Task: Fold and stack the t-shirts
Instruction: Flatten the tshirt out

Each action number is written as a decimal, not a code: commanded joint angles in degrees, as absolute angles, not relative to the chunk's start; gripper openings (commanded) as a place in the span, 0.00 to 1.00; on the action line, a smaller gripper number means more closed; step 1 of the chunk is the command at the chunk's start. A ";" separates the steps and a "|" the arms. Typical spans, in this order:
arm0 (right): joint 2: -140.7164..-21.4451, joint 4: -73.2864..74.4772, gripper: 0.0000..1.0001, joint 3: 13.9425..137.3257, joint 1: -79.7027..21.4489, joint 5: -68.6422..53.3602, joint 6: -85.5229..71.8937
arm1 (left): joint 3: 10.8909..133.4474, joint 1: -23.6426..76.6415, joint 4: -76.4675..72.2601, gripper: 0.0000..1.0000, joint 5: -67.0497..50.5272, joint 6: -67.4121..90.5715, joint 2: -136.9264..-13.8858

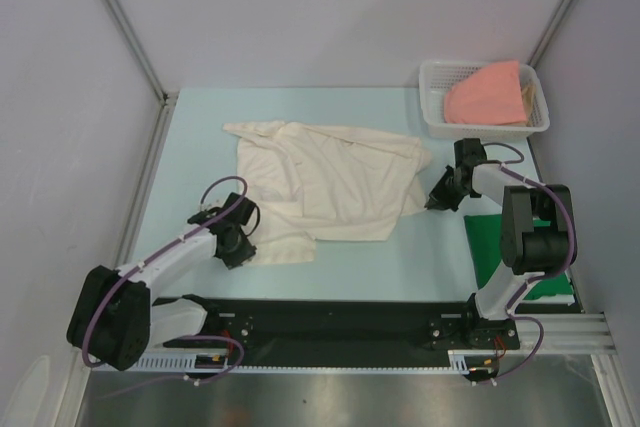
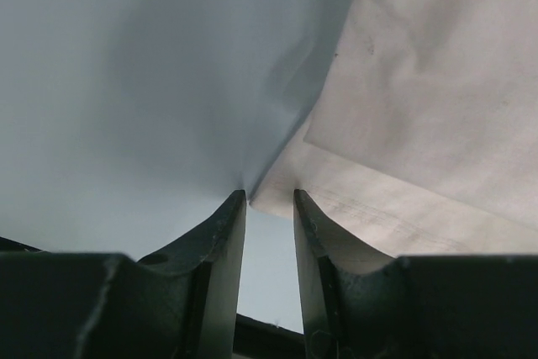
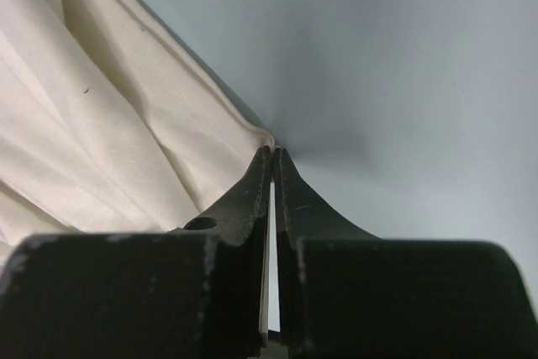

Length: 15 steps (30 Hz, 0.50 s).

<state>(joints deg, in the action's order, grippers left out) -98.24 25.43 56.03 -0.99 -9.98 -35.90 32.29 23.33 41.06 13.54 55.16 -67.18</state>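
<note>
Pale blue-green table (image 1: 200,117) carried 3 things. Cream-white tee (image 1: 340,187) lay rumpled & spread across the middle, w/ parts folded over itself. White lattice basket (image 1: 485,130) sat in the far-right corner. Dark green tee (image 1: 485,247) lay flat nr the near-right corner, only partly visible.

— Where's the basket (image 1: 432,97)?
— Behind and right of the spread t-shirt (image 1: 330,182), with a second t-shirt (image 1: 485,95) inside it.
— And the third t-shirt (image 1: 490,242)?
— Right of the spread t-shirt too, but in front.
</note>
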 commanded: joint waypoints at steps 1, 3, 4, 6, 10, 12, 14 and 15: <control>-96.77 25.93 0.00 55.37 -0.79 -9.84 -34.80 | 31.73 22.94 39.73 0.35 14.59 54.40 -68.11; -96.77 25.93 0.00 55.37 -0.79 -9.93 -34.98 | 31.73 22.85 40.17 0.37 15.55 54.67 -68.38; -96.77 25.93 0.00 55.37 -0.79 -9.93 -34.89 | 31.82 22.85 40.51 0.39 15.82 54.93 -68.64; -96.77 25.93 0.00 55.28 -0.79 -9.93 -34.89 | 31.64 22.76 40.61 0.40 16.00 55.37 -69.17; -96.77 25.93 0.00 55.46 -0.79 -10.11 -35.16 | 30.50 22.68 38.50 0.35 15.47 55.20 -70.84; -96.68 26.01 0.00 55.55 -0.79 -10.11 -35.24 | 30.24 22.50 37.27 0.29 15.73 55.20 -71.54; -96.59 26.19 0.00 55.63 -0.79 -10.02 -35.16 | 29.97 22.50 35.96 0.17 16.34 55.02 -71.37; -96.59 26.28 0.00 55.72 -0.79 -9.85 -35.16 | 29.71 22.41 35.51 0.09 17.22 54.85 -71.19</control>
